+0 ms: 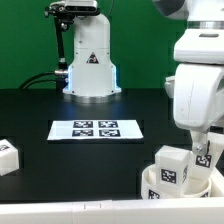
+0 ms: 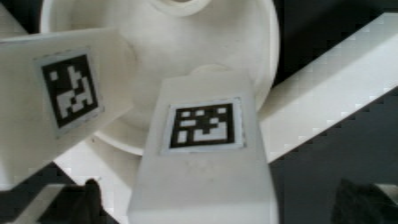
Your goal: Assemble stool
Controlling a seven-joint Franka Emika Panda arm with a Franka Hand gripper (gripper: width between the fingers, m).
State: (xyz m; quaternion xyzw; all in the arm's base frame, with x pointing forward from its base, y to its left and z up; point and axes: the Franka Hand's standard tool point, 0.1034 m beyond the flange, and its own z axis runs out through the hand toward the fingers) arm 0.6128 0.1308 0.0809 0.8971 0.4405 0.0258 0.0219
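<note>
Over at the exterior view's right the arm hangs above the round seat (image 1: 148, 182), its pincer (image 1: 205, 150) down beside an upright leg (image 1: 173, 166) standing in that dish. Whether the pincer grips anything, I cannot tell. A spare leg (image 1: 6, 157) lies on the tabletop (image 1: 60, 105) well apart, left of the marker board (image 1: 96, 129)

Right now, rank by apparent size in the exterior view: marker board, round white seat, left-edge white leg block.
Tie, unsure: flat white marker board looks wider, round white plastic seat taller, nearer, partly hidden.
Smallest: white block leg, cropped.
</note>
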